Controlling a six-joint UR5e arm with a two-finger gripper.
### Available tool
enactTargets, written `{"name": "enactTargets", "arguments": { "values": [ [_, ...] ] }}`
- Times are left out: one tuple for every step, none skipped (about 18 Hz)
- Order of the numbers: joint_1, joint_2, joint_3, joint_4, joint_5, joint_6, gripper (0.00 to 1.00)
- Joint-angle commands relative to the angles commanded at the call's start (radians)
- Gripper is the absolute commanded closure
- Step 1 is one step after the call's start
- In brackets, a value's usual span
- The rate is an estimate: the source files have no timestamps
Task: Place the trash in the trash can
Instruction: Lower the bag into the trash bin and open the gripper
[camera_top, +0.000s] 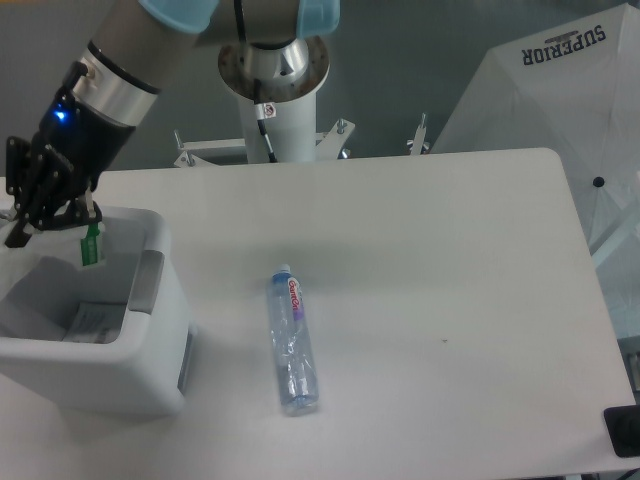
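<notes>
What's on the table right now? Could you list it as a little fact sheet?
trash can: white bin at the table's left edge
gripper: above the bin's opening, holding the plastic bag
plastic bag: green strip dangling below the gripper into the bin
bottle: clear, lying on its side mid-table, untouched
table: white

bag (92, 245) hanging into trash can (150, 330) | bottle (293, 340) lying beside

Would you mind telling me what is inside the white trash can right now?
Inside the trash can lies a pale flat piece, and the bag's green strip hangs in from the gripper. The near wall hides the bottom.
</notes>
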Motion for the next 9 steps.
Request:
{"name": "enactTargets", "arguments": {
  "values": [
    [-0.002, -0.002, -0.002, 0.0, 0.002, -0.002, 1.0],
    [-0.002, -0.002, -0.002, 0.0, 0.003, -0.002, 1.0],
    [-0.002, -0.002, -0.002, -0.003, 0.008, -0.003, 1.0],
    [-0.002, 0.0, -0.006, -0.003, 0.015, -0.003, 1.0],
    [-0.002, 0.002, -0.018, 0.0, 0.021, -0.002, 1.0],
    [-0.002, 0.0, -0.022, -0.002, 0.026, 0.0, 1.0],
    [-0.002, -0.002, -0.023, -0.002, 0.028, 0.0, 1.0],
    [-0.002, -0.003, -0.023, -0.002, 0.028, 0.0, 1.0],
    [-0.002, -0.009, -0.022, -0.002, 0.031, 0.002, 1.0]
  ]
}}
